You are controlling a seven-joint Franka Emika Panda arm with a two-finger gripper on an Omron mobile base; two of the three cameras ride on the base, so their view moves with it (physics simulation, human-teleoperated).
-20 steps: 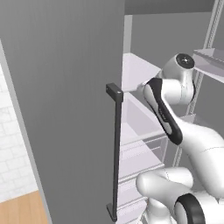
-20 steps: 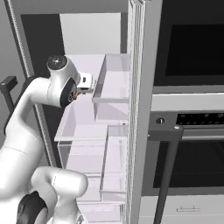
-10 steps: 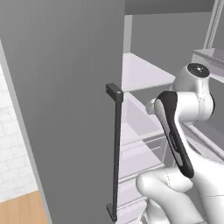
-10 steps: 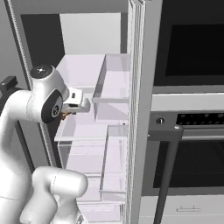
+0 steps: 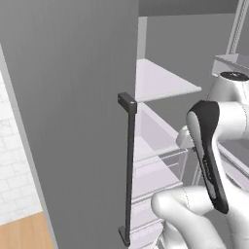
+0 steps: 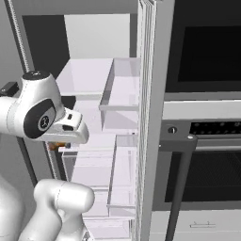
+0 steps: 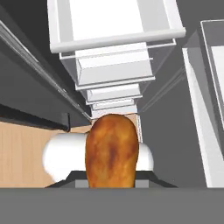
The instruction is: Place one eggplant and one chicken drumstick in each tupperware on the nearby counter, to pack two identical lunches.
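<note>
Open fridge [image 6: 117,141] with clear shelves, end effector [image 7: 112,175] clamped on chicken drumstick [image 7: 112,151]

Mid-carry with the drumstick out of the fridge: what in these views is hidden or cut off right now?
- Gap between the gripper finger tips: hand view, hidden behind the chicken drumstick.
- Drumstick's lower end: hand view, cut off at the bottom.
- Gripper: right base view, tucked under the white wrist, with just an orange sliver showing.
- Lower fridge drawers: left base view, blocked by the arm.

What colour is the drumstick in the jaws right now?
Golden brown with darker roasted patches; the chicken drumstick shows best in the hand view.
</note>
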